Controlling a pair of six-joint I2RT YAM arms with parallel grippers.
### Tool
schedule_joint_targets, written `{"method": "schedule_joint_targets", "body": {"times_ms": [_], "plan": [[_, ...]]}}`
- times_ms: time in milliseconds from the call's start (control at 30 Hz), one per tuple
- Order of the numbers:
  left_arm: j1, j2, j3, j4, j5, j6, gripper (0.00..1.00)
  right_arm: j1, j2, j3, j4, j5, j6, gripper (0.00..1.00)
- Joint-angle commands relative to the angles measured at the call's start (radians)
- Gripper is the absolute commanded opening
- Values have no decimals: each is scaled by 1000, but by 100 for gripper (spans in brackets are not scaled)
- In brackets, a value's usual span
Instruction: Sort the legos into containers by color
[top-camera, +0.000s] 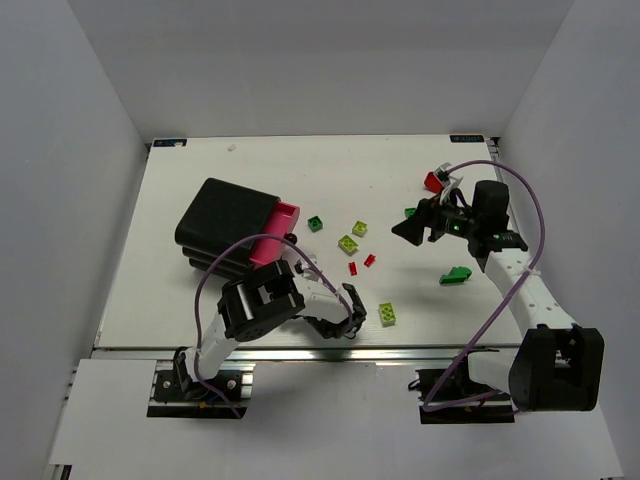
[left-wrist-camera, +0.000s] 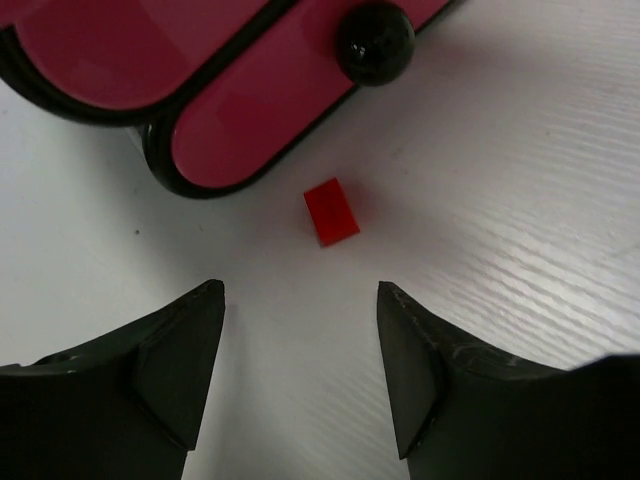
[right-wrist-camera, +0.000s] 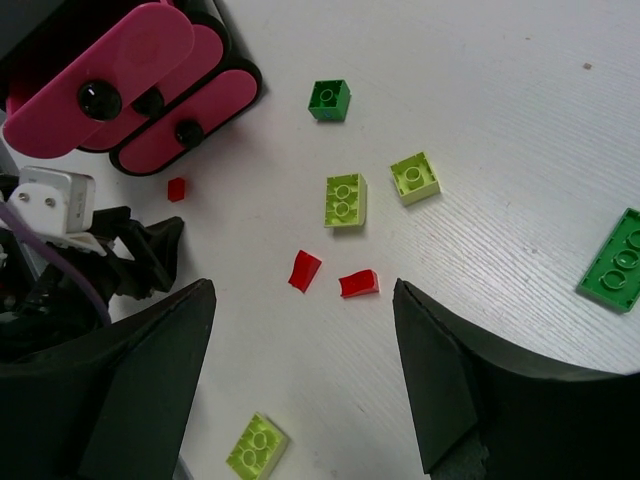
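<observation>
Step in hand: left arm picking one red brick (left-wrist-camera: 331, 212) for the drawers (left-wrist-camera: 250, 120).

- Left gripper (left-wrist-camera: 300, 295): jaws apart, nothing between them, low over the counter (top-camera: 250, 160).
- The brick lies flat on the counter, ahead of the fingertips and a little right of their midline. It is just in front of the lower drawer fronts, not touching them. Its edges sit slightly askew to the jaws.
- Knob (left-wrist-camera: 374, 42) is close beyond the brick.
- Top drawer (top-camera: 277, 235) looks pulled out of the cabinet (top-camera: 225, 220); likely the drop target.
- Right gripper (top-camera: 412, 230): jaws apart, empty, well right of the cabinet. The other legos (top-camera: 348, 243) are scattered mid-counter.

Notes for a clean grasp (judgement):
- Advance toward the drawers until the brick is fully between the fingers, then shift right to centre it.
- Turn the wrist slightly to meet its flat sides; a corner pinch may flick so small a piece.
- Get the tips almost onto the counter before closing.
- Watch clearance: the outer finger could nudge the drawer front or knob.
- Lift straight up before going to the drawer.
</observation>
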Motion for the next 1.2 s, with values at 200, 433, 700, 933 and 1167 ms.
{"method": "schedule_joint_targets", "body": {"times_ms": [200,433,700,933,1167], "plan": [[50,106,-6,26,-15,-143,67,-39,-20,-6,49,-68,33,77],[72,100,-50,156,-18,-107,63,-51,-17,-12,59,-110,48,77],[72,102,5,265,-5,21,64,-100,-22,-15,88,-140,70,77],[72,40,-80,482,48,99,70,-114,-16,-21,93,-170,76,77],[90,11,-178,620,74,125,70,-129,-20,-24,96,-195,77,77]]}}
